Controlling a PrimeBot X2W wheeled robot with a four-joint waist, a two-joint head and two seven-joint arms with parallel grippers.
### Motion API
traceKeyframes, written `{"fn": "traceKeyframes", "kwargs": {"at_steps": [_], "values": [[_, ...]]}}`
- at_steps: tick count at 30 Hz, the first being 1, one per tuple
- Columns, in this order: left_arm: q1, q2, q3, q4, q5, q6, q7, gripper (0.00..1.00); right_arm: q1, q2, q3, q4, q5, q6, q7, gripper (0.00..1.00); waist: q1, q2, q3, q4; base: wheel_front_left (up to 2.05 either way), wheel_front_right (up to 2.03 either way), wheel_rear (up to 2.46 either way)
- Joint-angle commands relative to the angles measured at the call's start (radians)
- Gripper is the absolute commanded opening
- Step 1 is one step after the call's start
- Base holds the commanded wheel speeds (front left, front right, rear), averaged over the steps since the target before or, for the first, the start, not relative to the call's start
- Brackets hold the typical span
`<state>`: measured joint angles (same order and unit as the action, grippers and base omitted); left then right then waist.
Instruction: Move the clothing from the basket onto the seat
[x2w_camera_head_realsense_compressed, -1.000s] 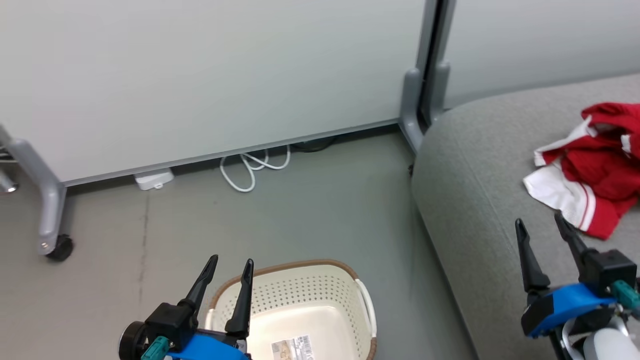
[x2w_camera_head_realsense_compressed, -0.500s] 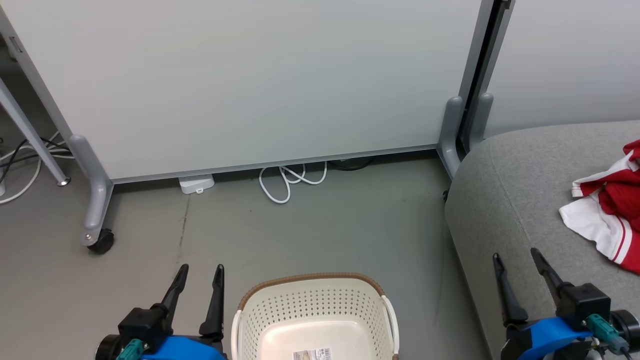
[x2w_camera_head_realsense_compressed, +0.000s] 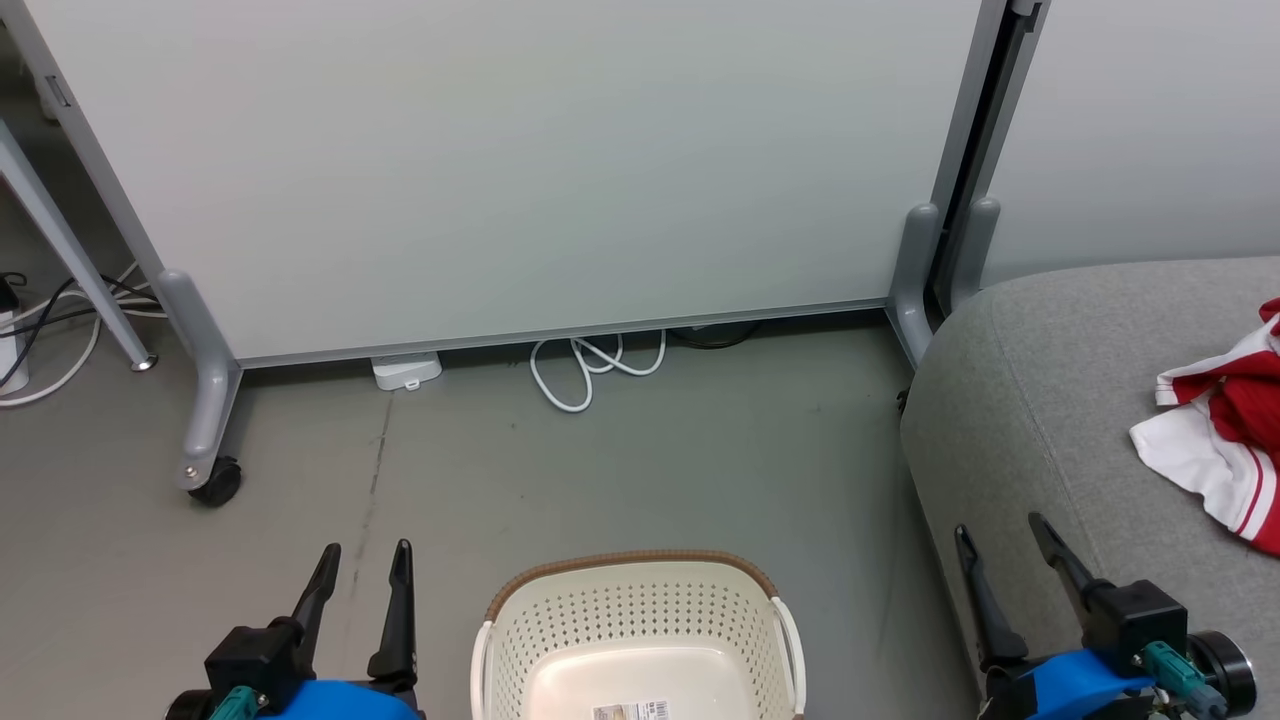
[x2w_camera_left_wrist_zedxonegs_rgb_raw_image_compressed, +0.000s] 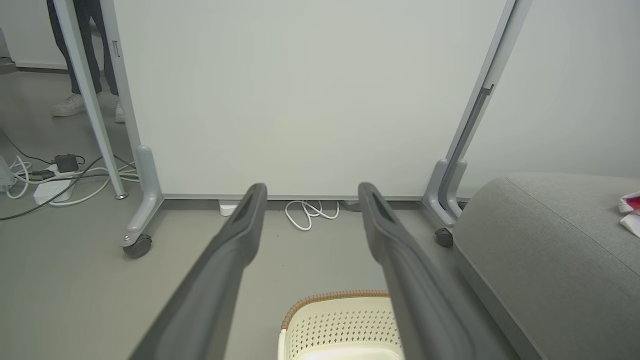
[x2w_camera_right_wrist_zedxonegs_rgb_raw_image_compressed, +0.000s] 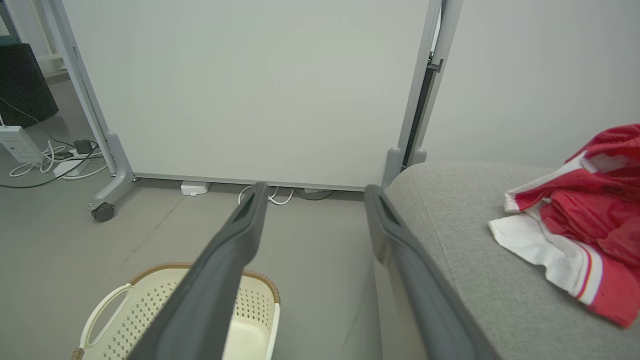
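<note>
- Head view showed the basket (x2w_camera_head_realsense_compressed: 630, 605) standing on the grey floor (x2w_camera_head_realsense_compressed: 700, 470), with a paper label (x2w_camera_head_realsense_compressed: 630, 711) lying on its pale bottom.
- My left gripper (x2w_camera_head_realsense_compressed: 366, 548) hung just left of the basket and apart from it. Its two dark fingers were spread wide, with nothing between them.
- My right gripper (x2w_camera_head_realsense_compressed: 998, 525) hung to the right of the basket, over the near edge of the seat (x2w_camera_head_realsense_compressed: 1060, 400). Its fingers were just as wide and held nothing.
- That seat, a big grey cushion with a rounded corner, lay right of the basket, and a strip of floor ran between the two.
- The clothing (x2w_camera_head_realsense_compressed: 1225, 440) lay crumpled on the seat, well to the right of the basket. It was red with a white panel and striped trim, and neither of my grippers touched it.
- Beyond the basket stood a pale panel (x2w_camera_head_realsense_compressed: 520, 170) on grey legs, and one leg ended in a dark caster wheel (x2w_camera_head_realsense_compressed: 218, 483) off to the basket's far left.
- A looped white cable (x2w_camera_head_realsense_compressed: 590, 365) lay on the floor at the foot of the panel, straight beyond the basket.
- Left wrist view caught a person's pale shoes (x2w_camera_left_wrist_zedxonegs_rgb_raw_image_compressed: 67, 105) far beyond the basket and to its left, past the panel's edge.
</note>
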<state>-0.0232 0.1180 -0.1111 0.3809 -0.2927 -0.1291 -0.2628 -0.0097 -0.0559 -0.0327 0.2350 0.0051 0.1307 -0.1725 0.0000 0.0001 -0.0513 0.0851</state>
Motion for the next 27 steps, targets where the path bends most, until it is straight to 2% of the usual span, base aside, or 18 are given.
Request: {"fn": "traceKeyframes", "kwargs": {"at_steps": [1,20,21,27], "values": [[0.008,-0.003,0.005,0.000,0.003,-0.002,-0.003,1.00,0.017,0.004,0.003,-0.006,0.001,0.000,0.001,1.00,0.0000,-0.0001,0.002,0.002,0.00,0.00,0.00],[0.006,-0.010,0.017,0.005,0.003,-0.002,-0.003,1.00,-0.010,0.006,0.019,0.027,0.015,0.000,-0.014,1.00,0.0000,-0.0001,0.012,0.004,0.00,0.00,0.00],[0.003,-0.009,0.011,0.006,0.002,0.000,0.000,0.00,-0.001,0.003,0.019,0.026,0.015,0.000,-0.010,0.00,0.0000,-0.0001,0.012,0.004,0.00,0.00,0.00],[0.033,-0.020,0.005,0.046,-0.001,0.000,0.007,0.00,0.019,0.005,0.018,0.072,0.018,0.000,-0.003,0.00,0.0000,-0.0001,0.012,0.004,0.00,0.00,0.00]]}}
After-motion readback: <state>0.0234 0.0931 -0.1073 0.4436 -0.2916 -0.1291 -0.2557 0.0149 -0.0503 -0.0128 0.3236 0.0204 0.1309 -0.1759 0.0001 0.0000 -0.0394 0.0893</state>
